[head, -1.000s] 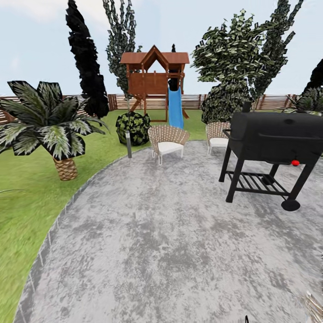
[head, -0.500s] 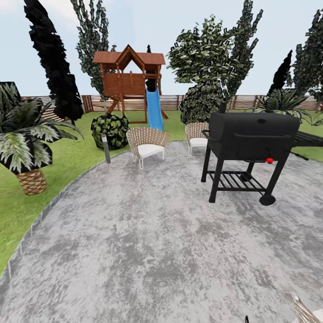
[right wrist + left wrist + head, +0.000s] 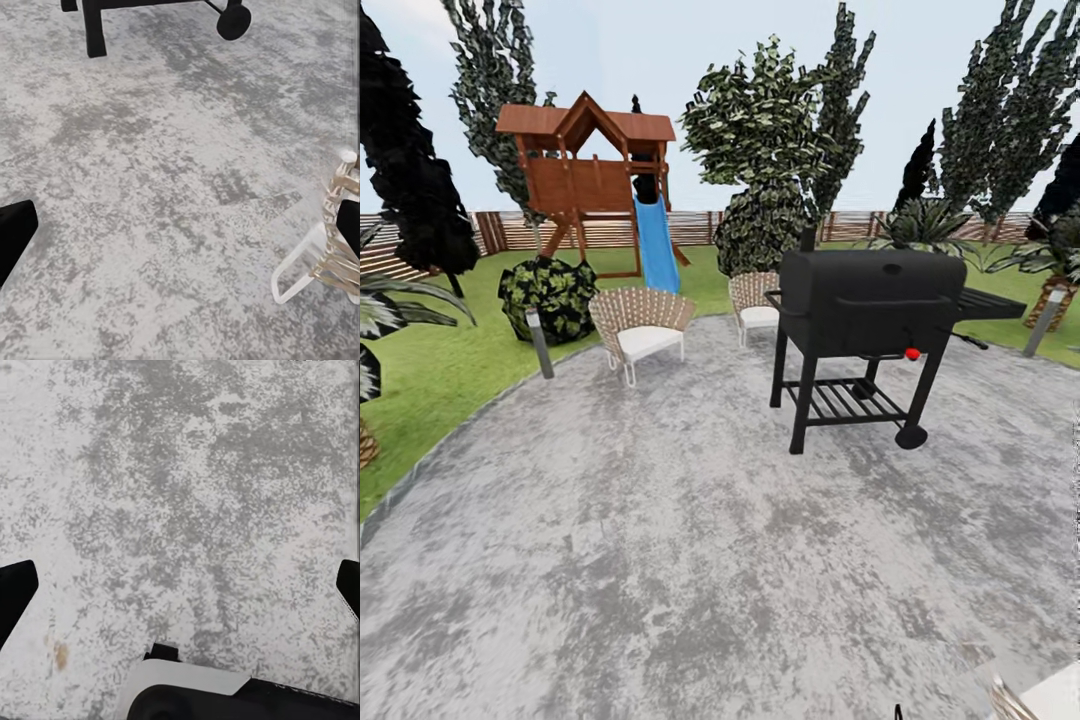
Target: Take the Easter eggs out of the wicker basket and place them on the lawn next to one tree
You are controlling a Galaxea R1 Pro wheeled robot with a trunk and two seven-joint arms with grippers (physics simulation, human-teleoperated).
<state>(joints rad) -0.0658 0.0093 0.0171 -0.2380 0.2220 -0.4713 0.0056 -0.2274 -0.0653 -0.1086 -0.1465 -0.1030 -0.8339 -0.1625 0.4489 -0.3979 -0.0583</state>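
The Easter eggs and the wicker basket are out of view. I stand on a round grey paved patio (image 3: 690,540). The green lawn (image 3: 430,370) curves around its far and left sides. A broad-crowned leafy tree (image 3: 760,120) rises behind the patio, in front of the slat fence (image 3: 690,228). In the left wrist view my left gripper (image 3: 180,585) is open over bare paving, its black fingertips (image 3: 15,592) at the frame edges. My right gripper (image 3: 180,225) is open too, with nothing between its fingertips (image 3: 13,229).
A black grill (image 3: 870,300) stands on the patio ahead right. Two wicker chairs (image 3: 643,325) (image 3: 755,300) sit at its far edge, and another chair (image 3: 330,255) is close by my right gripper. A wooden playset with a blue slide (image 3: 590,170), a bush (image 3: 550,295) and a lamp post (image 3: 540,340) lie beyond.
The whole head view has slid left, so the camera has turned right. The palm has almost left the frame and the grill now sits nearer the centre. Nothing in the scene moved.
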